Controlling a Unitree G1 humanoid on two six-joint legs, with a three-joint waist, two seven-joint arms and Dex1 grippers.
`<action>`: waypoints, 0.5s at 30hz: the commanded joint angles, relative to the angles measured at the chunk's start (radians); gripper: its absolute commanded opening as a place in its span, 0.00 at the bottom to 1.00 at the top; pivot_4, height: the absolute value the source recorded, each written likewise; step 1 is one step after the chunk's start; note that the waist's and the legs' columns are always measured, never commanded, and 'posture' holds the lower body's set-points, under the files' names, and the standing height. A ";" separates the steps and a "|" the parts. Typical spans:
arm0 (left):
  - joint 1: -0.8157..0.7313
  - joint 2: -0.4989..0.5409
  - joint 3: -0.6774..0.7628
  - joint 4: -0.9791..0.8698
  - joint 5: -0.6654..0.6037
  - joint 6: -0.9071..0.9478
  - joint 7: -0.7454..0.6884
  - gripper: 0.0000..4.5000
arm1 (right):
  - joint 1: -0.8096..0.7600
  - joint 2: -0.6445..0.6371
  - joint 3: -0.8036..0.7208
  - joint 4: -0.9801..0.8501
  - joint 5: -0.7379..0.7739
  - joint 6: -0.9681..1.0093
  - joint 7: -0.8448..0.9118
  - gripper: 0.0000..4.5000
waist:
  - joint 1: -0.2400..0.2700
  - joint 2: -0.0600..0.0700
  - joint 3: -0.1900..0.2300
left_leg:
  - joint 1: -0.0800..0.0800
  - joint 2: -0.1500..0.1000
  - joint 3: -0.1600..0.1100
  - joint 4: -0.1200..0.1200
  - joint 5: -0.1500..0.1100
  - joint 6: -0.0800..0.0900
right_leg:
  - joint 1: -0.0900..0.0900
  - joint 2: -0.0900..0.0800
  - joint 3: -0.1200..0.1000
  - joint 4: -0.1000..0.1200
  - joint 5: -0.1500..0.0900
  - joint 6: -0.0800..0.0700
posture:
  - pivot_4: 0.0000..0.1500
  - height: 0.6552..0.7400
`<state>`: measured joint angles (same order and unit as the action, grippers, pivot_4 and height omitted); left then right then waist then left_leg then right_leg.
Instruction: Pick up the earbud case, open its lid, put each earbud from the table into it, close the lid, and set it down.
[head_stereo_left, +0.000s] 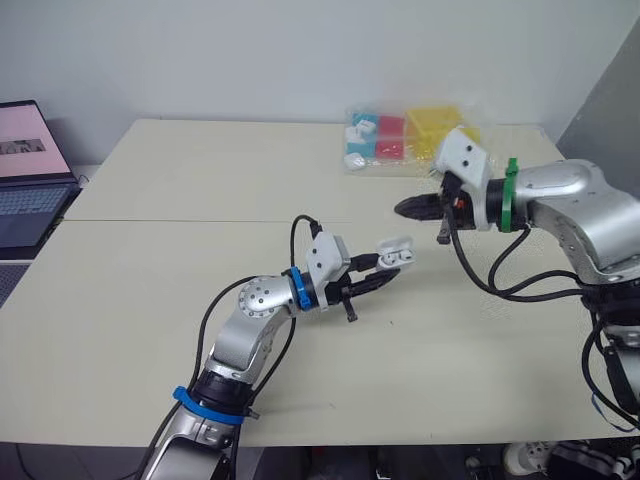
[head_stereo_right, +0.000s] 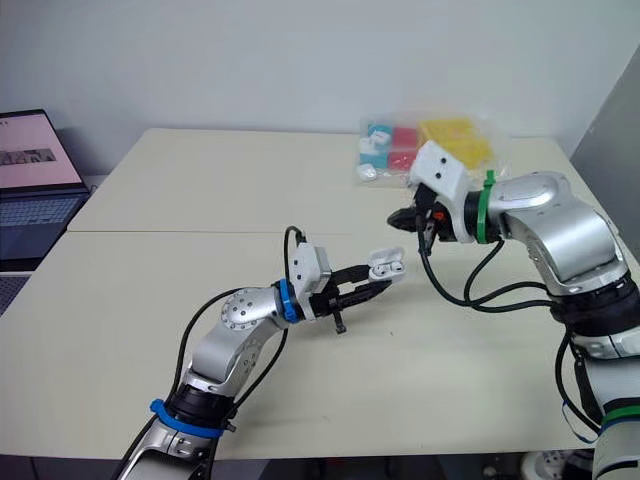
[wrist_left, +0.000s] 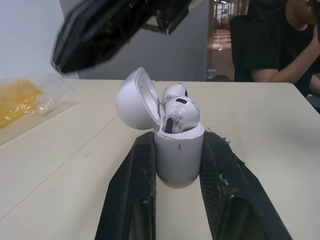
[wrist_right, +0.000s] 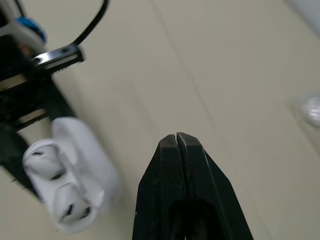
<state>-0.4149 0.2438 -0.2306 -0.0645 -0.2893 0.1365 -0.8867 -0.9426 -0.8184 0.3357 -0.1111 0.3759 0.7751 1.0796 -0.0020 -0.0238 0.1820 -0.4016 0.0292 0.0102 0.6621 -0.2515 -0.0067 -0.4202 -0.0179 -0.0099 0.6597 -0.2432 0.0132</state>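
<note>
My left gripper (head_stereo_left: 388, 268) is shut on the white earbud case (head_stereo_left: 395, 253), holding it a little above the middle of the table (head_stereo_left: 180, 300). The case's lid (wrist_left: 135, 100) stands open, and two white earbuds (wrist_left: 179, 113) sit inside the case (wrist_left: 177, 152). My right gripper (head_stereo_left: 403, 208) hangs just above and to the right of the case, its fingers (wrist_right: 177, 150) pressed together with nothing between them. The right wrist view looks down on the open case (wrist_right: 70, 175).
A clear plastic bag (head_stereo_left: 405, 137) with yellow, red and blue blocks lies at the table's far right. An open laptop (head_stereo_left: 25, 170) stands off the table's left side. In the left wrist view a person in black (wrist_left: 272, 45) sits beyond the table.
</note>
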 joint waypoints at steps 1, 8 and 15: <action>-0.018 -0.002 0.003 -0.038 -0.004 -0.020 0.001 0.18 | -0.031 -0.024 0.007 -0.025 0.014 0.044 0.095 0.00 | 0.000 0.000 0.000 | 0.000 0.000 0.000 0.000 0.000 0.000 | 0.000 0.000 0.000 0.000 0.000 0.000 | 1.00 1.00; -0.015 -0.004 0.011 -0.045 -0.011 -0.003 0.018 0.18 | -0.001 -0.051 -0.017 -0.120 0.048 0.119 0.153 0.00 | 0.000 0.000 0.000 | 0.000 0.000 0.000 0.000 0.000 0.000 | 0.000 0.000 0.000 0.000 0.000 0.000 | 1.00 1.00; -0.022 -0.014 0.023 -0.049 -0.024 0.023 0.034 0.18 | 0.084 -0.070 -0.023 -0.162 0.011 0.090 0.120 0.00 | 0.001 0.000 0.000 | 0.000 0.000 0.000 0.001 0.000 0.000 | 0.000 0.000 0.000 0.001 0.000 0.000 | 1.00 1.00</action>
<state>-0.4102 0.2443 -0.2426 -0.0633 -0.2876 0.1829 -0.8789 -0.8794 -0.8745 0.2983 -0.2432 0.3909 0.8589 1.1934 -0.0014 -0.0238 0.1820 -0.4014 0.0288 0.0101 0.6628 -0.2515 -0.0068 -0.4199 -0.0182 -0.0103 0.6607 -0.2433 0.0134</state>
